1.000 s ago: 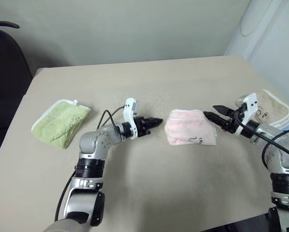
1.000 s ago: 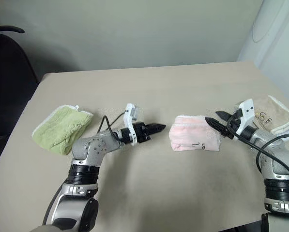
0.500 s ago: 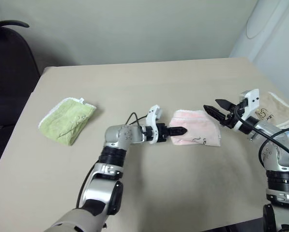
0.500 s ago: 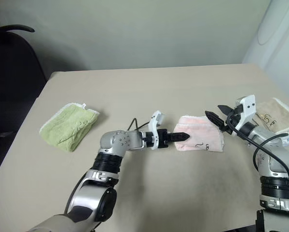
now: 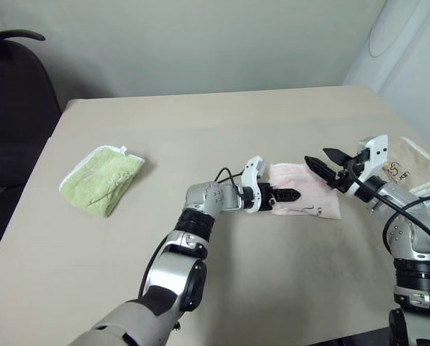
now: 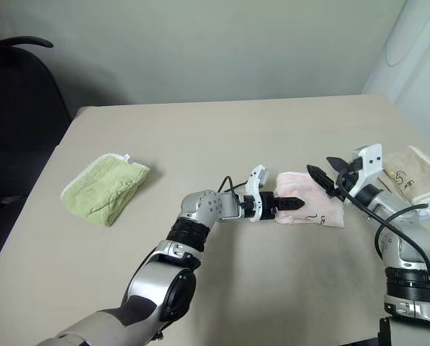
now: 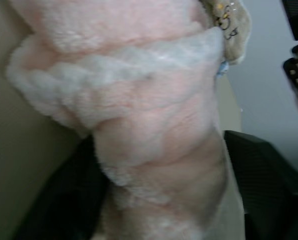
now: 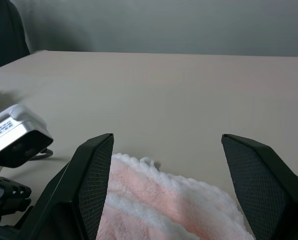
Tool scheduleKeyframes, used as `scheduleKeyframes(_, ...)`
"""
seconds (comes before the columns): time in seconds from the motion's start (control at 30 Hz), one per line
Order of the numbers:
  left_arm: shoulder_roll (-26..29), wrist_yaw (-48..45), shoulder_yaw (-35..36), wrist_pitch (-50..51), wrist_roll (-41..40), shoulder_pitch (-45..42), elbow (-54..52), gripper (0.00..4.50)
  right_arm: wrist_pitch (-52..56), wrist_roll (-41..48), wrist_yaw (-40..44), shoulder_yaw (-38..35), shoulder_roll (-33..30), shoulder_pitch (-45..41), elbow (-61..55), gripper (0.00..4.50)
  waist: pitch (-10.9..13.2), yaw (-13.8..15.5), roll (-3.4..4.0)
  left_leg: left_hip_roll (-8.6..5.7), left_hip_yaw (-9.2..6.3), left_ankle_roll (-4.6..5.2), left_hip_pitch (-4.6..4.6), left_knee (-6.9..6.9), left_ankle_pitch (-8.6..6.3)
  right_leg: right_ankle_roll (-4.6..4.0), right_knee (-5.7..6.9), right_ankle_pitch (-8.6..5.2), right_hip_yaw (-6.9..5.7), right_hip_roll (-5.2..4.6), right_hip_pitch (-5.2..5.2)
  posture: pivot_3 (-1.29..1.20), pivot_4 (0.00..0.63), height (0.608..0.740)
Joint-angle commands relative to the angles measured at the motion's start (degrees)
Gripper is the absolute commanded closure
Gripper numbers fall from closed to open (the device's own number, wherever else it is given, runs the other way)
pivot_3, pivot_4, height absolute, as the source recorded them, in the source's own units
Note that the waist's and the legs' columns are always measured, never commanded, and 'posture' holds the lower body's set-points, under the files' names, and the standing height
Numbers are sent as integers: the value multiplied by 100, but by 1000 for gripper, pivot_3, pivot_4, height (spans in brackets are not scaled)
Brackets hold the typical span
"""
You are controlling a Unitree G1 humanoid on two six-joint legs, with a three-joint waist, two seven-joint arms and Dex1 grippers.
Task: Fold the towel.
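Your pink towel (image 5: 308, 196) lies already bundled into a small folded pad on the table (image 5: 200, 137), right of centre, between the two arms and well apart from the green towel (image 5: 103, 179) on the left; the beige towel (image 5: 416, 164) sits just beyond it at the right edge. Your left gripper (image 5: 289, 194) reaches in level from the left with its fingers laid on the near left end of the pad. In the left wrist view the terry runs down between the two dark fingers, so the jaws look parted around a thickness of cloth — whether they truly pinch it I cannot tell. Your right gripper (image 5: 323, 161) hangs over the pad's far right corner with its jaws wide apart and nothing between them; in its wrist view the pink edge lies just below the fingertips. To do this step well, settle one thing first: decide whether the left is pinning or gripping. If it is pinning, press the layers flat and keep it low, then bring the right down onto the corner squarely — catch every layer, not just the top one, or the fold may spring open.
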Motion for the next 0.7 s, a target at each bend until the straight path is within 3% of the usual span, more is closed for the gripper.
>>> scheduleKeyframes(0.03, -186, 100, 34, -82, 36, -40, -11, 2422, -192, 41, -79, -180, 15, -183, -110, 859, 0, -12, 0, 0, 6, 1, 0, 0, 0, 2, 1, 0, 7, 0, -4, 0, 150, 740)
scheduleKeyframes(0.23, -208, 231, 25, -87, 45, 106, -165, 4485, -281, 54, -115, -192, 64, -248, -42, 859, 0, -34, -1, 0, 30, 8, 0, -1, -2, 10, 1, 2, 27, -1, -13, 0, 150, 740)
scheduleKeyframes(0.4, -248, 431, 231, -118, -117, 243, -471, 4485, -352, 75, -212, -302, 117, -333, 3, 859, 0, -50, -1, 2, 45, 11, 0, -3, -3, 11, 2, 3, 35, -2, -21, 0, 150, 740)
scheduleKeyframes(0.57, -41, 830, 1004, -202, -581, 15, -780, 4485, -441, 74, -366, -484, 122, -388, 74, 859, 1, -108, -2, 7, 70, 15, 0, -3, -5, 11, 4, 5, 42, -4, -29, 0, 150, 740)
scheduleKeyframes(0.7, 701, 1332, 1919, -332, -977, -520, -1255, 4485, -550, 63, -530, -673, 83, -496, 246, 859, 17, -168, -3, 9, 80, 16, 0, -5, -4, 9, 8, 7, 45, -4, -38, 0, 150, 740)
